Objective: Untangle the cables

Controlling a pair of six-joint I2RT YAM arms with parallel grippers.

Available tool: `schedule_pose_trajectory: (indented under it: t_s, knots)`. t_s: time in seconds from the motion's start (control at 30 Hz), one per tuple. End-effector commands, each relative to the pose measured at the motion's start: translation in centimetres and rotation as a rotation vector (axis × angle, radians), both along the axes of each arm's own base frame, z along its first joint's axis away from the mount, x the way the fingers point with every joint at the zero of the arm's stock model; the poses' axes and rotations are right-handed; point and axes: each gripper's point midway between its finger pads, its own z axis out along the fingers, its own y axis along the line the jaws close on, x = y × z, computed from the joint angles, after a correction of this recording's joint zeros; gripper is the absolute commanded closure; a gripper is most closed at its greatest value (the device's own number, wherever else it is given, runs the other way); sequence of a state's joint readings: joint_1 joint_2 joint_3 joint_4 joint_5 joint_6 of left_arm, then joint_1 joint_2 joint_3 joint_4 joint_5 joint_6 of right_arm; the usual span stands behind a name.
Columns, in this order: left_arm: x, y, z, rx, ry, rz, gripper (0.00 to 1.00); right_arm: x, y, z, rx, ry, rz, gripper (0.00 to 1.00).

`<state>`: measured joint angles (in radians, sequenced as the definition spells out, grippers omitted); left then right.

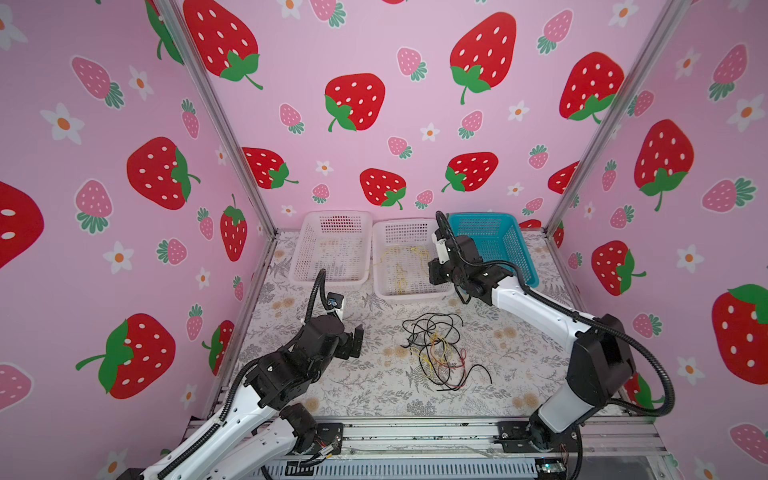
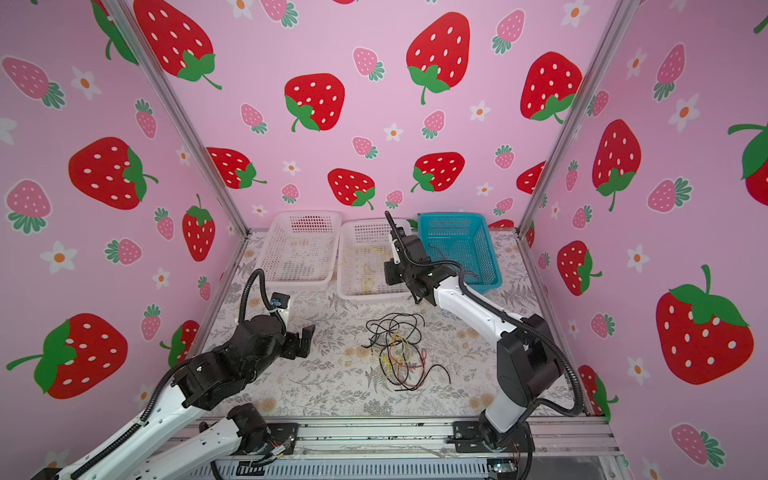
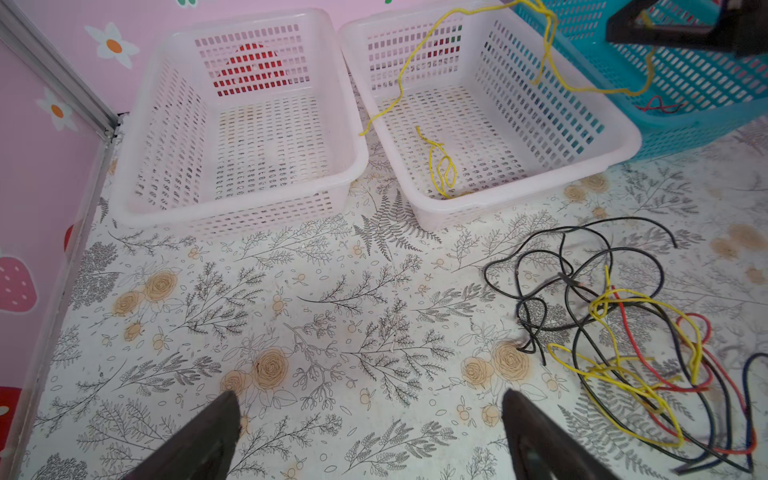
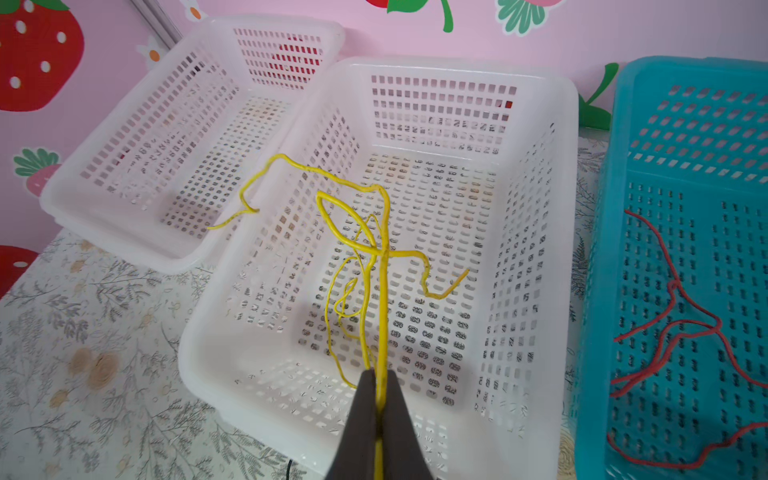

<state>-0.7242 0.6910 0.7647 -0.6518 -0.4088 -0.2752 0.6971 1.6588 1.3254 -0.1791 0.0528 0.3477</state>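
Where a top view looks down, the cables [image 1: 436, 349] lie in a loose black, yellow and red heap on the surface [image 1: 353, 386], just in front of the middle basket [image 1: 411, 294]. Seen from the left wrist, the left hand [image 3: 370, 399] is spread wide with nothing in it, and the cables look thin, light and floppy, so I think a free end or an outer loop is the best spot to pinch. Seen from the right wrist, the right hand [image 4: 379, 376] is pinched tight on a yellow cable [image 4: 384, 232] that dangles, soft and kinky, into the basket, where it may snag on the holes.
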Motion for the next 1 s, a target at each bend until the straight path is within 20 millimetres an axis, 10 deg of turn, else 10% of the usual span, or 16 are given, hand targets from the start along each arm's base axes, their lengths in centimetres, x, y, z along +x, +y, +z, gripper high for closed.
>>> schedule_pose_trajectory:
  t_s: [0.0, 0.73, 0.97]
  knots:
    - [0.2, -0.3, -0.1, -0.001, 0.007, -0.018, 0.0, 1.6, -0.1, 1.2, 0.045, -0.025, -0.046, 0.99]
    - [0.1, -0.6, -0.7, -0.005, 0.029, -0.034, 0.02, 3.9, -1.3, -5.1, 0.152, 0.167, -0.222, 1.0]
    - [0.2, -0.7, -0.9, -0.005, 0.032, -0.04, 0.02, 2.8, -2.2, -2.2, 0.136, 0.088, -0.211, 0.64]
